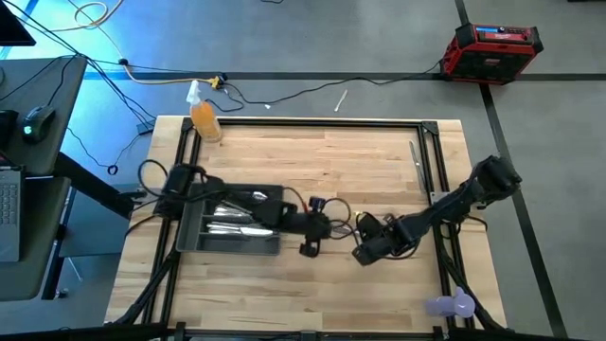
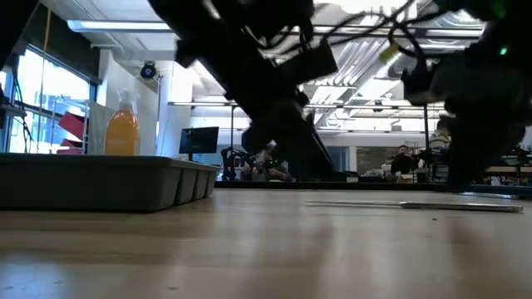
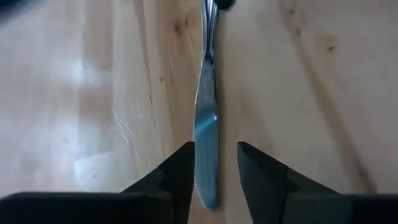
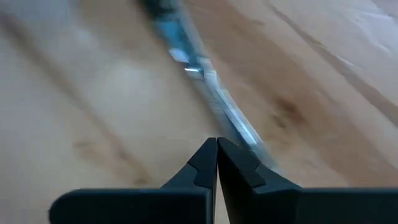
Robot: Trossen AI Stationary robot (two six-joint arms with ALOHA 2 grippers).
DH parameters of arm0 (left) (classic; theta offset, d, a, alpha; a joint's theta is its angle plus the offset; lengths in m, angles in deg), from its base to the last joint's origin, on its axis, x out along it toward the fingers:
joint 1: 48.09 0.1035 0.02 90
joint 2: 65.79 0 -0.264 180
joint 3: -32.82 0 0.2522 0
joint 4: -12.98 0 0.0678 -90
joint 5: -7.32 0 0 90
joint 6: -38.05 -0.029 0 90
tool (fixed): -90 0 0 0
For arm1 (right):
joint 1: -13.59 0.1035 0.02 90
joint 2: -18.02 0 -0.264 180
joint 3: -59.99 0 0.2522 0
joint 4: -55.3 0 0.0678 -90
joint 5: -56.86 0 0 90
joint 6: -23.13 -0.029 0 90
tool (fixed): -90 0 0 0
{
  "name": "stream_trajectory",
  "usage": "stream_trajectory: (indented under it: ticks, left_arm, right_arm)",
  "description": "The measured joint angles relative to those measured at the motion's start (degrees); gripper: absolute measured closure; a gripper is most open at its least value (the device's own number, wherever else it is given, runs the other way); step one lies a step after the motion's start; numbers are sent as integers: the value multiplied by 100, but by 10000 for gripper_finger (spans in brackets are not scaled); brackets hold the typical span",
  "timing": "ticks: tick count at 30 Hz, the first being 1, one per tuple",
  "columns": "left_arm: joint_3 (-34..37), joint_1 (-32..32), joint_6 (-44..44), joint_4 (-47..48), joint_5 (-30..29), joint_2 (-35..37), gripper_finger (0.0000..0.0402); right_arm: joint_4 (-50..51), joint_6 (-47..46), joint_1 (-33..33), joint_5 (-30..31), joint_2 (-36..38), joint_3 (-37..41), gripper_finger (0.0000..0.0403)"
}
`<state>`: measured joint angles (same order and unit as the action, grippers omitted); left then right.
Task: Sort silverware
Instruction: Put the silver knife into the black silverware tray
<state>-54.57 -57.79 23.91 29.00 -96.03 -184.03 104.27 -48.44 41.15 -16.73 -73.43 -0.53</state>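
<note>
A silver knife lies flat on the wooden table between my two grippers, right of the dark grey tray. The tray holds several pieces of silverware. My left gripper is open, with one finger on each side of the knife's blade end. My right gripper is shut and low over the other end of the same knife. In the low view the knife rests on the table under both arms. In the high view the left gripper and the right gripper face each other. My right gripper has its shut fingertips right beside the knife's shaft, slanting down from the table's right. Whether they touch it, I cannot tell. My left gripper touches nothing that shows.
A second knife lies near the table's far right corner. An orange bottle stands at the far left corner, and a purple object sits at the near right edge. Black frame rails run along the table's sides.
</note>
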Motion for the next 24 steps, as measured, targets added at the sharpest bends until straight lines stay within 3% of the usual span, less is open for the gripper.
stream_trajectory:
  ticks: [7,12,17,24]
  left_arm:
    - [-288,224,207,752,793,-362,394]
    - [-281,-20,446,839,1123,-266,391]
    - [-306,-322,645,665,1666,-266,400]
    - [-636,-687,341,586,974,-239,401]
  right_arm:
    - [241,-150,-352,-50,-134,68,403]
    - [-257,7,-616,71,-114,387,403]
    - [-871,593,-797,779,-149,448,403]
    - [-1652,1255,-958,693,-67,389,403]
